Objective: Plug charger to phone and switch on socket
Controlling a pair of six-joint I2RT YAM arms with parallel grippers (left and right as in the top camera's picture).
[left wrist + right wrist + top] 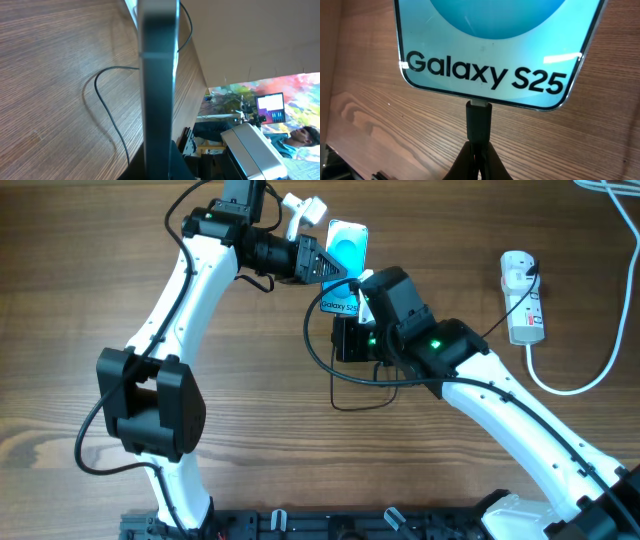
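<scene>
My left gripper [325, 264] is shut on the phone [347, 242] and holds it tilted above the table; its cyan screen and white "Galaxy S25" band face up. In the left wrist view the phone [159, 75] shows edge-on between the jaws [161, 167]. My right gripper [351, 320] is shut on the charger's connector [479, 119], whose metal tip meets the phone's [490, 60] bottom edge; the jaws [479, 152] pinch the connector just below. The thin black cable [345, 392] loops above the table. The white socket [524, 305] lies at the right with a black plug [522, 272] in it.
A white lead [590, 375] curves from the socket toward the right edge. A small white part of the left gripper shows at the top. The black cable [107, 115] hangs above the wood under the phone.
</scene>
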